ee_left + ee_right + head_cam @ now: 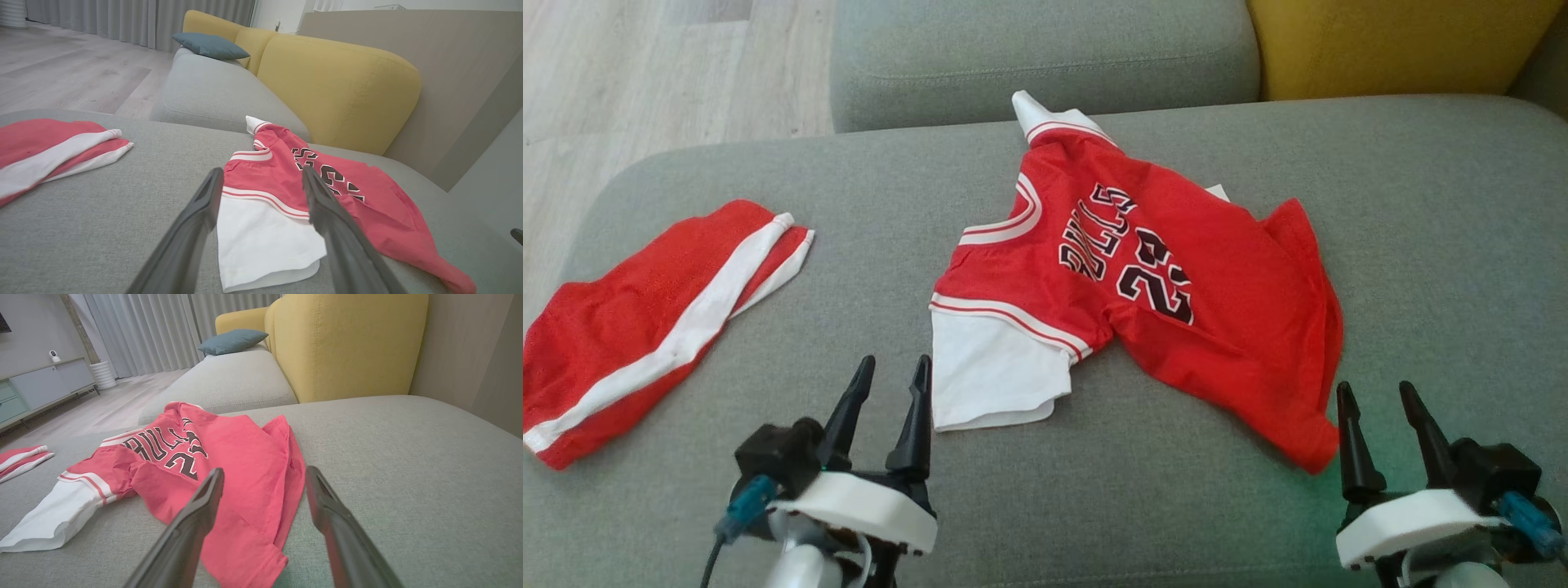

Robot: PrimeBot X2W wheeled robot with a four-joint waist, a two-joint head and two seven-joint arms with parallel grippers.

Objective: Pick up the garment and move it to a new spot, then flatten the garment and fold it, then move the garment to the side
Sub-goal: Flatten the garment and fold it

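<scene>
Red jersey (1176,327) on grey sofa (1421,204), collar left, hem near-right; left fingers (913,425), right fingers (1352,449) spread, empty.

Head view looks down, wrist views low, sharing jersey (1217,327)

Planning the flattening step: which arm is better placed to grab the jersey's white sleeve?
Left, probably. The left gripper is open beside the white sleeve, which shows between its fingers in the left wrist view. The right gripper, also open, sits by the red hem.
</scene>
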